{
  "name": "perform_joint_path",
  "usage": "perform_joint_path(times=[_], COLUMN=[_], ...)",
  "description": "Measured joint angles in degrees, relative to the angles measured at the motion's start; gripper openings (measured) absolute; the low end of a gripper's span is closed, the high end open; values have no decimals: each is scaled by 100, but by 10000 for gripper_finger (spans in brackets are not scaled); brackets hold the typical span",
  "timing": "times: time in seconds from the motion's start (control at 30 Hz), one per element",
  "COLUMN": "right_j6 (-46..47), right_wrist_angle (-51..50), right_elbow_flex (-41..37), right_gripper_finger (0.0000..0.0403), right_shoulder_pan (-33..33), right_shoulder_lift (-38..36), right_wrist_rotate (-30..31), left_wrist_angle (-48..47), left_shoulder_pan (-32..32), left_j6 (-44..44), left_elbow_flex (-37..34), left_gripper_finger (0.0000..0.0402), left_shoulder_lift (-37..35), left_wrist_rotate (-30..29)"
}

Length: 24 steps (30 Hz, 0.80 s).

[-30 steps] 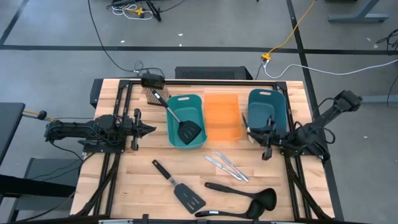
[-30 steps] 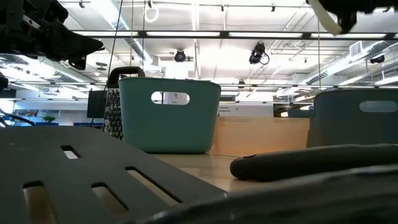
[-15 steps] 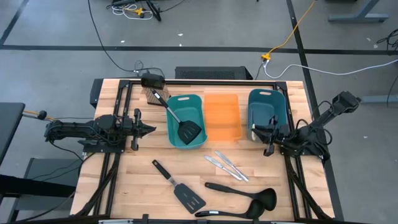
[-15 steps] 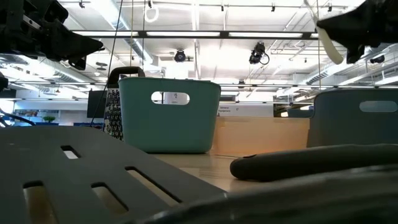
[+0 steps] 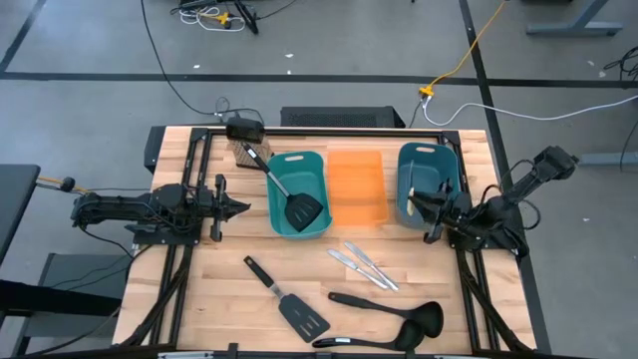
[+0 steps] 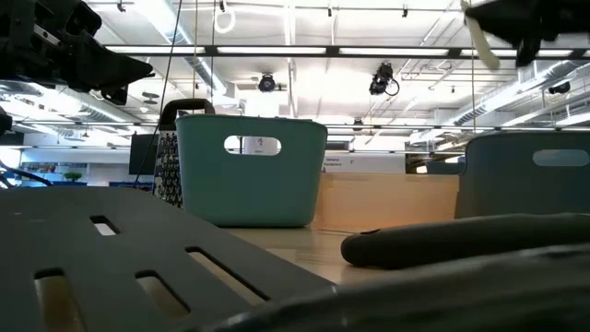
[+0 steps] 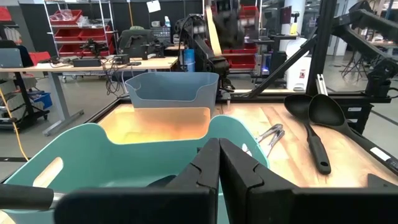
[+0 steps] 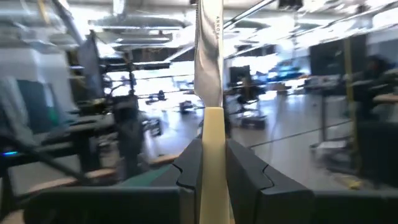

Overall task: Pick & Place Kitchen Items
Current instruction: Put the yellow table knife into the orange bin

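Note:
My right gripper (image 5: 423,203) is shut on the yellow-handled knife (image 8: 210,68) above the near part of the dark teal bin (image 5: 429,172). The knife also shows in the low view (image 6: 477,39) and the left wrist view (image 7: 212,31). My left gripper (image 5: 242,207) is shut and empty, left of the light teal bin (image 5: 298,192). The steel-handled black spatula (image 5: 289,194) lies in that bin, its handle over the far left rim. A black spatula (image 5: 287,299), two silver knives (image 5: 364,267) and two black ladles (image 5: 399,317) lie on the table. My right gripper pinches the knife's pale yellow handle (image 8: 213,146) between its two fingers, which lie across the knife. The silver blade (image 8: 209,43) sticks out beside the fingertips. The knife is lifted clear of table and bins, its blade slanting upward.
An orange bin (image 5: 356,186) stands between the two teal bins. A box grater (image 5: 243,150) stands at the far edge, left of the light teal bin. Bare wood lies between my left gripper and the black spatula.
My right gripper has moved a little toward the far side with the knife. It has turned, so the blade now points more toward the far side, over the dark teal bin.

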Motion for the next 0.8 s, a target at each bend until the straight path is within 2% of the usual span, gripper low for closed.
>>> perform_joint_path(times=[0.13,0.27,0.37,0.43,0.63,0.8], right_j6=[-103,987,2080,2459,3045,3357], right_wrist_angle=[-1975,-4620,-6492,-7267,-8731,-9734], right_elbow_flex=[1468,3026,4064,4588,5745,6344], right_gripper_finger=[54,54,54,54,54,54], right_shoulder_pan=[-187,-620,-1126,-1560,-3092,-4453], right_shoulder_lift=[142,334,636,930,2111,3428], right_wrist_rotate=[878,939,319,-101,-1844,-3324], left_wrist_angle=[2,4,4,4,11,13], left_shoulder_pan=[1,2,2,0,0,1], left_j6=[0,-31,-88,-120,-121,-120], left_elbow_flex=[0,0,0,0,0,0], left_gripper_finger=[9,9,9,9,9,9], left_shoulder_lift=[0,0,0,-1,0,0], left_wrist_rotate=[0,0,0,0,0,0])
